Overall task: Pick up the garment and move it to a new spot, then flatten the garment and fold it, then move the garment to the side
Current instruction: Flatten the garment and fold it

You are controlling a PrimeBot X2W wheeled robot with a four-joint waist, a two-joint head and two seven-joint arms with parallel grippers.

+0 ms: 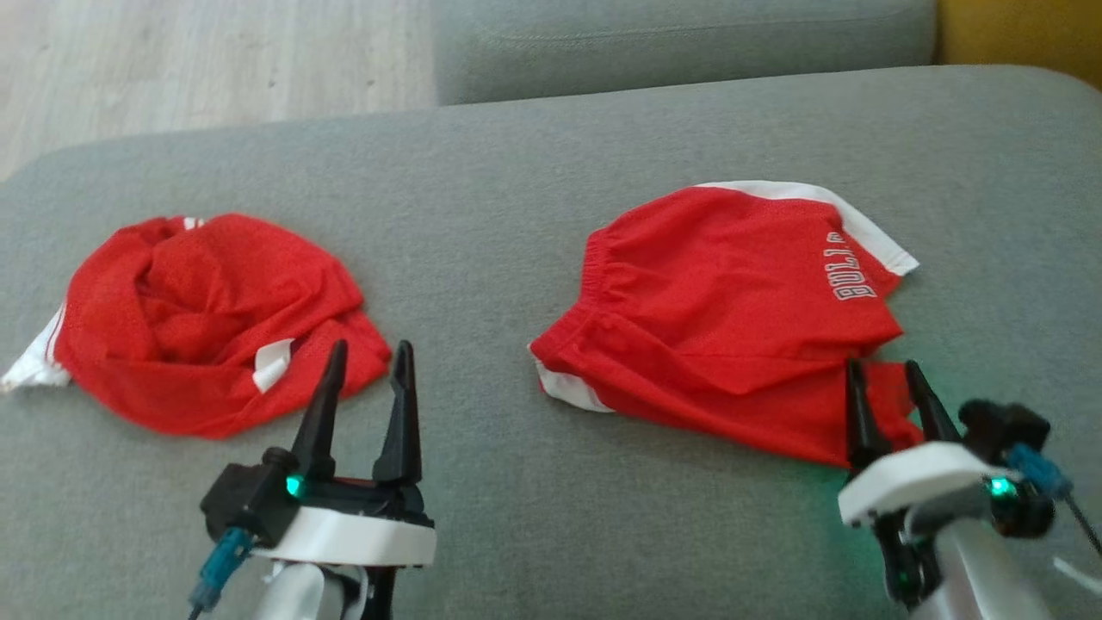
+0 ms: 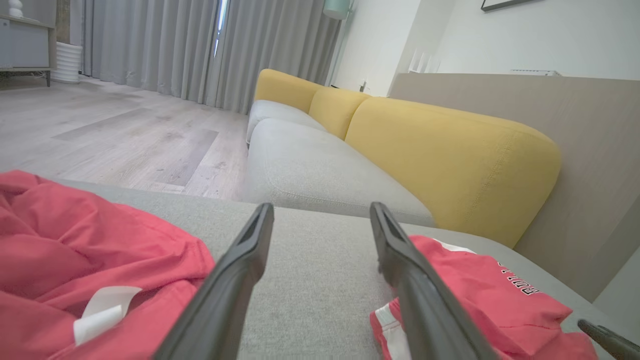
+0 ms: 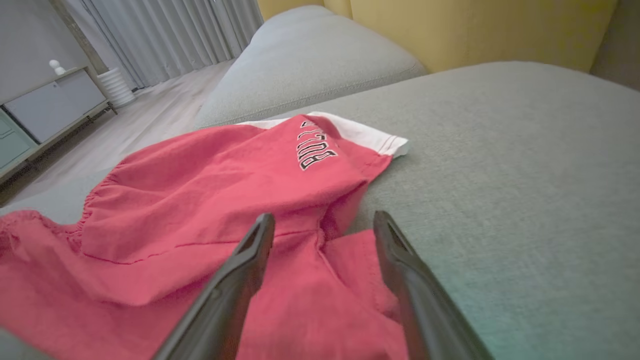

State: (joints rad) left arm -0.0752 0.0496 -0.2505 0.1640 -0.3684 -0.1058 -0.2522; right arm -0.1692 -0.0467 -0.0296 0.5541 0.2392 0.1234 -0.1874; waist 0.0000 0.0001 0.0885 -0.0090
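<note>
Two red garments lie on the grey cushion (image 1: 516,172). A pair of red shorts (image 1: 723,319) with white trim and lettering lies roughly spread at the right, and also shows in the right wrist view (image 3: 210,185). A crumpled red garment (image 1: 207,319) with a white tag sits bunched at the left. My right gripper (image 1: 882,365) is open, its fingertips over the shorts' near right corner (image 3: 322,216), holding nothing. My left gripper (image 1: 371,346) is open by the crumpled garment's near right edge, above bare cushion (image 2: 321,207), between the crumpled garment (image 2: 75,240) and the shorts (image 2: 490,305).
A second grey seat cushion (image 1: 671,43) lies beyond this one, with yellow backrests (image 2: 450,160) along the right side. Wooden floor (image 1: 172,60) shows past the far left edge. Bare cushion stretches between the two garments and behind them.
</note>
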